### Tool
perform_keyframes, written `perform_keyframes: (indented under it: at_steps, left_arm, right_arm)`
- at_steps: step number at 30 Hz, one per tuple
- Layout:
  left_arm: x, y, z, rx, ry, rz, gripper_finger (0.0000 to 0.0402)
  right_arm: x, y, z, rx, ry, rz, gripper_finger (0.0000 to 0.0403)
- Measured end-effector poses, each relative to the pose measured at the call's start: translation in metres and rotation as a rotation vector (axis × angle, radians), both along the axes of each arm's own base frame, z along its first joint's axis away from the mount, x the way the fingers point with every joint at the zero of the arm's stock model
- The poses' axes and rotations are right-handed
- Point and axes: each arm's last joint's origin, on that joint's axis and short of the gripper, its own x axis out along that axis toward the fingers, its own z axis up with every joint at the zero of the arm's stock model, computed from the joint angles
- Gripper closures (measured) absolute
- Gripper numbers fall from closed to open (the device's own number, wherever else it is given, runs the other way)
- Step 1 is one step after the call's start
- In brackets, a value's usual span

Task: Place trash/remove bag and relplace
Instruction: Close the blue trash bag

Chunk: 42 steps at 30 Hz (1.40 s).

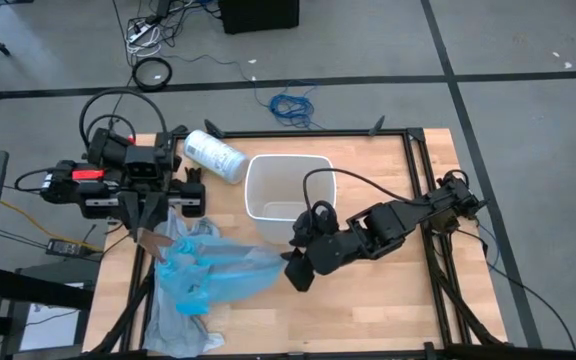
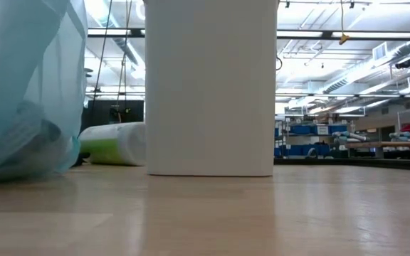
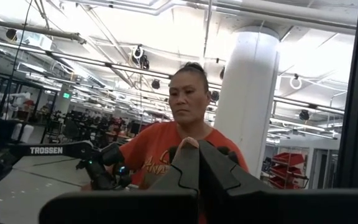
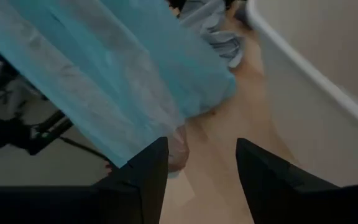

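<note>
- Bag (image 1: 218,272): light-blue, translucent and crinkled, reaching well up above the wooden table (image 1: 388,320) at its near left; in the low view it fills the left edge (image 2: 27,92), bulging and partly lifted off the surface.
- Grey liner (image 1: 173,325): limp sheet lying under and just near of the blue bag, at the table's near-left corner.
- Right gripper (image 1: 296,262): well above the table at the bag's right edge, just near of the bin; the right wrist view shows its two dark fingers (image 4: 145,171) standing apart with bare wood between them, the blue plastic (image 4: 104,81) beside one finger and nothing clamped.
- Left gripper (image 1: 146,238): at the bag's far-left end, fingers pressed together; whether they pinch the plastic cannot be told. A brown scrap (image 1: 154,243) is pinched between the tips.
- Bin (image 1: 286,185): white, square-mouthed, unlined, standing mid-table to the right of the bag; it blocks the centre of the low view (image 2: 211,85).
- Roll (image 1: 214,156): white cylinder with green print, lying on its side at the far left, just left of the bin.
- Person (image 3: 188,134): orange shirt, seen past the left gripper's fingers (image 3: 188,168), beyond the table.
</note>
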Motion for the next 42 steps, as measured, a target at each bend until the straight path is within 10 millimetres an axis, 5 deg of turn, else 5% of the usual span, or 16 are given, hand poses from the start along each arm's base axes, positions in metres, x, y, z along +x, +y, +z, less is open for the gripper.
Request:
perform_keyframes:
  at_steps: [24, 33, 42]
  left_arm:
    - [0.0, 0.0, 0.0, 0.009, -0.093, 0.054, 0.0396]
    - [0.0, 0.0, 0.0, 0.008, -0.094, 0.055, 0.0396]
    - [0.0, 0.0, 0.0, 0.009, -0.1, 0.058, 0.0396]
  right_arm:
    - [0.005, 0.006, 0.006, 0.163, -0.054, 0.031, 0.0229]
    - [0.014, 0.011, -0.017, 0.233, -0.032, 0.052, 0.0229]
    - [0.015, 0.011, -0.016, 0.29, -0.022, 0.078, 0.0257]
